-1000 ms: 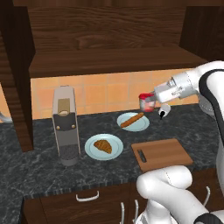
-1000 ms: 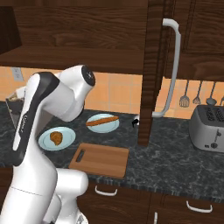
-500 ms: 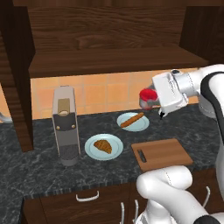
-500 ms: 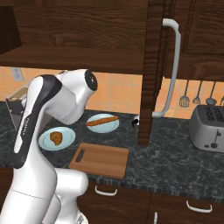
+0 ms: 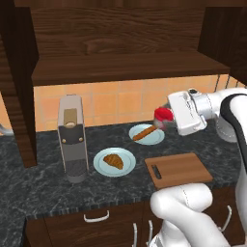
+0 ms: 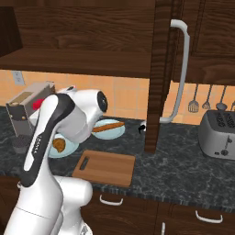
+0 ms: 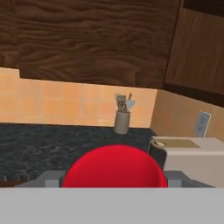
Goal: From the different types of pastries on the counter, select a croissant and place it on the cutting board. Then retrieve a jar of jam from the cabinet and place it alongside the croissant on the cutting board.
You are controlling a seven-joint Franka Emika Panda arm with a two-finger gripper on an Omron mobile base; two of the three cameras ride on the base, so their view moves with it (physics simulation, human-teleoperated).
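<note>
Jar of jam clamped in hand, midair above plate with stick.

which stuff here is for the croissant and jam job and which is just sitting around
For the job:
- golden crescent croissant
- rectangular wooden cutting board
- red-lidded jam jar, held in the pincer

Lying about:
- long brown bread stick
- silver toaster
- grey coffee machine
</note>
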